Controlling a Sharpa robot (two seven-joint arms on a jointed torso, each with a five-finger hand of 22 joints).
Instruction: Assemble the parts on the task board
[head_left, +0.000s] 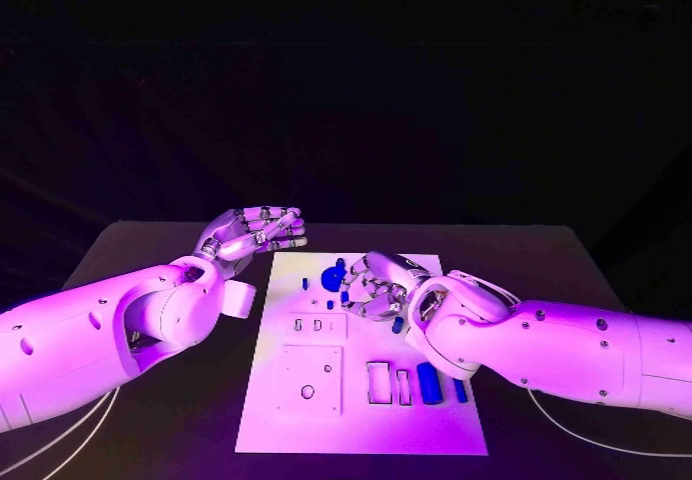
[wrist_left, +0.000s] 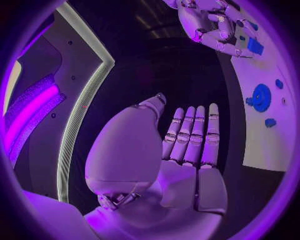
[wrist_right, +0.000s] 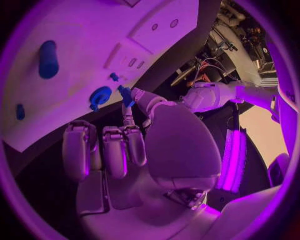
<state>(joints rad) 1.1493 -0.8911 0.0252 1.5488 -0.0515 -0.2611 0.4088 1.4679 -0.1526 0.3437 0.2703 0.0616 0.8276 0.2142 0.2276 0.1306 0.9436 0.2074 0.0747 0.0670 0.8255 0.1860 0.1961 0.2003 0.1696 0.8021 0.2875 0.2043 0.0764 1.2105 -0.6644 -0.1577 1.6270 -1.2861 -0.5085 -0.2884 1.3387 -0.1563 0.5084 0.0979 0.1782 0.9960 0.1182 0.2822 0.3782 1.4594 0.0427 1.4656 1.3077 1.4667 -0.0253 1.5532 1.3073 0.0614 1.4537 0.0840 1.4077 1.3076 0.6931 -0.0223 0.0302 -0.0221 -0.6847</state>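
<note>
A small blue piece (wrist_right: 127, 95) sits pinched between the thumb and a fingertip of the right hand (head_left: 378, 283), over the far part of the white board (head_left: 289, 420) in the middle of the black table (head_left: 144, 260). Just beside it on the board lies a round blue disc (wrist_right: 99, 96), with a tiny blue peg (wrist_right: 114, 76) near it. The hand's other fingers are curled in. Nearer the robot, a blue cylinder (head_left: 428, 380) lies flat on the board next to a slim blue bar (head_left: 460, 390), by some white blocks (head_left: 379, 383). The left hand (head_left: 257, 232) hovers off the board's far left corner, above the table, fingers straight and side by side, holding nothing.
</note>
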